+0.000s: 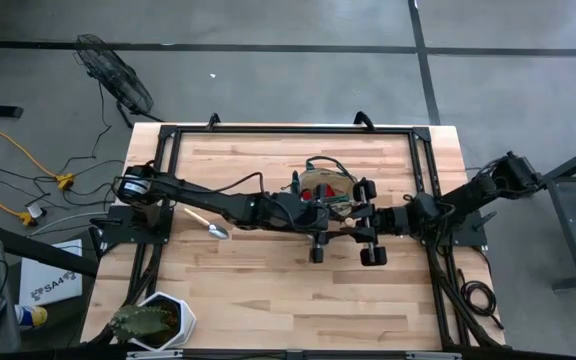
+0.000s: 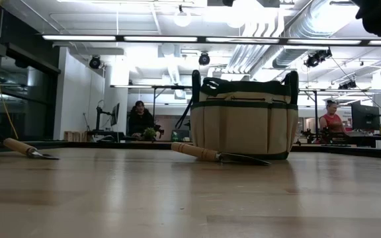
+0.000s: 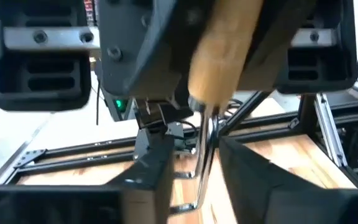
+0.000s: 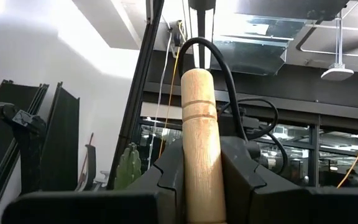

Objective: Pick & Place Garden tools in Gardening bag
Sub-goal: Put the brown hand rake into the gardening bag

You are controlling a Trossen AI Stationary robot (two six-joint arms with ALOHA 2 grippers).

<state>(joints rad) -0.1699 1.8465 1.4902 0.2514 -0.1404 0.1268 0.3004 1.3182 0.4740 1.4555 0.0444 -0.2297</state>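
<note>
This is a robotics lab or open workshop hall. At the top of the low view, exposed ventilation ducts (image 2: 296, 39) and long strip lights (image 2: 144, 38) run under a bare ceiling. Across the middle of that frame, two people (image 2: 139, 118) sit at desks with monitors (image 2: 364, 118). From above, a wooden tabletop (image 1: 268, 275) in a black metal frame (image 1: 288, 130) stands on a grey concrete floor (image 1: 288, 90), with a floor fan (image 1: 113, 72) at upper left and yellow cables (image 1: 13, 150) at far left.
</note>
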